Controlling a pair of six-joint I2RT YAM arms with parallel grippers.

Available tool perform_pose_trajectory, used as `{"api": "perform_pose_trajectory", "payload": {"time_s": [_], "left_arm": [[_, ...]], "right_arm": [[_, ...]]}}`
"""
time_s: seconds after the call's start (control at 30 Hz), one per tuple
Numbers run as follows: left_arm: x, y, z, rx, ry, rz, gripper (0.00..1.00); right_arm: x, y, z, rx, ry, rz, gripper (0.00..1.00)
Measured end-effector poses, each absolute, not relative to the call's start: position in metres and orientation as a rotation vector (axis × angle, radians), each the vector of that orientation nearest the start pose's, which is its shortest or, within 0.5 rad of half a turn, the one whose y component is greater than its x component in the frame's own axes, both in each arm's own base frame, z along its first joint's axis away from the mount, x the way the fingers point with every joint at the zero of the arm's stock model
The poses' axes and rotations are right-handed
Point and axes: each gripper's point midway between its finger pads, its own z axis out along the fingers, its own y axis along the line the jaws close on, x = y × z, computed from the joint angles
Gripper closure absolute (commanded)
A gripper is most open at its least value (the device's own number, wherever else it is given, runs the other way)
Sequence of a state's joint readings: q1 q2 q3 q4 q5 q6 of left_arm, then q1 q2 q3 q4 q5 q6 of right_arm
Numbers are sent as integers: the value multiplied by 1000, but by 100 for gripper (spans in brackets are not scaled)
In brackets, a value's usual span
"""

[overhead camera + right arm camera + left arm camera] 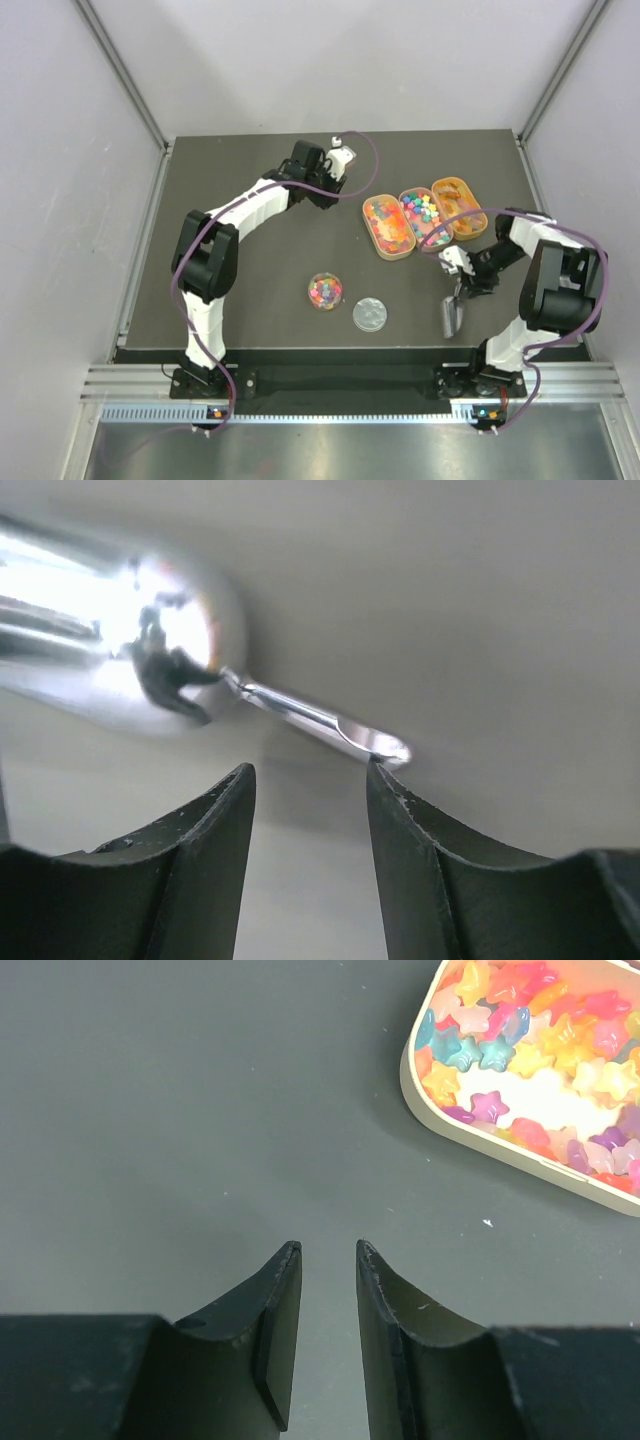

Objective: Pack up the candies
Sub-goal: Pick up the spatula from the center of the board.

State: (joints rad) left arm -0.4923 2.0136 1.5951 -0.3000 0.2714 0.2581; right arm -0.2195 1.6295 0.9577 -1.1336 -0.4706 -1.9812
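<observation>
The candies fill three oval tan trays [382, 250] at the right back, star-shaped in the left wrist view [530, 1040]. More candies sit in a small round clear cup [324, 291] near the front middle. My left gripper [328, 192] hovers left of the trays, open and empty over bare table [328, 1250], with one tray's rim [480, 1140] to its upper right. My right gripper [462, 293] is open, low over the metal scoop [452, 316]. In the right wrist view the scoop's handle [300, 710] lies just beyond my open gripper [310, 775], its end touching the right fingertip [385, 780].
A round clear lid [369, 314] lies flat beside the candy cup, near the table's front edge. The dark table is bounded by grey walls at the back and sides. The scoop's bowl [150, 630] points away from the right gripper.
</observation>
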Motion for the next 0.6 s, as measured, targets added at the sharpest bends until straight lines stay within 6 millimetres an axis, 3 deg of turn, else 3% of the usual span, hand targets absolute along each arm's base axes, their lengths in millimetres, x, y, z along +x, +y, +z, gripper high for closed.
{"api": "perform_pose_trajectory", "payload": {"time_s": [0.23,0.43,0.6], "left_arm": [[458,-288,114,972,2081,-431,66],[458,-288,114,972,2081,-430,66],[459,-287,111,973,2087,-428,67]], "right_arm": [[213,6,18,-2120,1806,650,53],[227,9,17,-2099,1767,600,55],[246,1,27,-2059,1766,529,54]]}}
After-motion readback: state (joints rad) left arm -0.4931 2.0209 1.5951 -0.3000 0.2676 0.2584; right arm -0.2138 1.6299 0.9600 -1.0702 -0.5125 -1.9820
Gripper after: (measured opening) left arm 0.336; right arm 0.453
